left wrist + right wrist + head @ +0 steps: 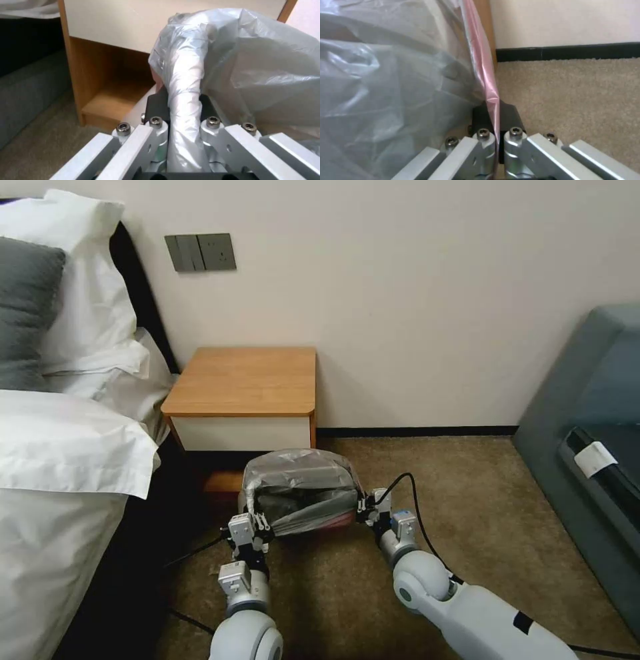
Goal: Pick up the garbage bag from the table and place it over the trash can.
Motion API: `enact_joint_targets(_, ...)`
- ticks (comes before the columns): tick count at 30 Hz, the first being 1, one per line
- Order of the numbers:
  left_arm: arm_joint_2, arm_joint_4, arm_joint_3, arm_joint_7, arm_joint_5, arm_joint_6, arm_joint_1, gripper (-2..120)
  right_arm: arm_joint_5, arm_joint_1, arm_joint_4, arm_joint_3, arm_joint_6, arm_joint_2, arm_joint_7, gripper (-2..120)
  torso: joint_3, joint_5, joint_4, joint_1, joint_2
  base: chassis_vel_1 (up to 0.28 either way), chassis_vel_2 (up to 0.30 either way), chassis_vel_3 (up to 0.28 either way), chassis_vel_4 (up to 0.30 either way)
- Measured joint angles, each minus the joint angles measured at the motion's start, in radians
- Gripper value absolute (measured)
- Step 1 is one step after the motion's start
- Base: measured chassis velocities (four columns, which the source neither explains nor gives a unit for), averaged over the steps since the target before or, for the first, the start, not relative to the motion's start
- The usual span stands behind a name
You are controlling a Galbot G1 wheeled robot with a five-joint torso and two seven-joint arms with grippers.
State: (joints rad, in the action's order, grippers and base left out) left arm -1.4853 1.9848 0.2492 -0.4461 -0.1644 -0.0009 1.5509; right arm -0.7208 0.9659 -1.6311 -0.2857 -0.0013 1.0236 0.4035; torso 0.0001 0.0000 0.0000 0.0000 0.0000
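The grey semi-transparent garbage bag [298, 487] hangs stretched in a dome low over the carpet, just in front of the table [247, 380]. My left gripper [257, 521] is shut on a bunched fold of the bag [185, 82] at its left side, seen between the jaws of the left gripper [183, 105]. My right gripper [365, 507] is shut on the bag's pink-red rim [483, 62]; the rim runs straight into the right gripper [495, 115]. The tabletop is bare. The trash can is hidden under the bag.
A bed with white linen [60, 447] stands close on the left. On the right is a grey-blue upholstered piece [587, 447]. Beige carpet [480, 500] lies open between them, and black cables [417, 513] trail from the arms. The wall [400, 280] is behind the table.
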Motion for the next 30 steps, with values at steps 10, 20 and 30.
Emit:
enact_joint_targets(10,-0.004,0.001,-0.002,-0.001,-0.008,-0.001,0.002,7,0.036,0.051,-0.048,0.023,0.011,-0.021,-0.020,0,0.000,0.0001,-0.0001,0.000,0.000,0.000,0.000,0.000,0.000)
enact_joint_targets(20,-0.012,-0.005,-0.009,-0.001,-0.014,-0.007,-0.009,7,0.066,0.090,-0.100,0.030,0.002,-0.065,-0.023,0,0.000,0.0009,-0.0002,0.000,0.000,0.000,0.000,0.000,0.000)
enact_joint_targets(30,-0.008,-0.009,-0.011,0.001,-0.022,-0.012,-0.015,7,0.063,0.081,-0.059,0.020,0.005,-0.066,-0.023,0,0.000,-0.0003,-0.0001,0.000,0.000,0.000,0.000,0.000,0.000)
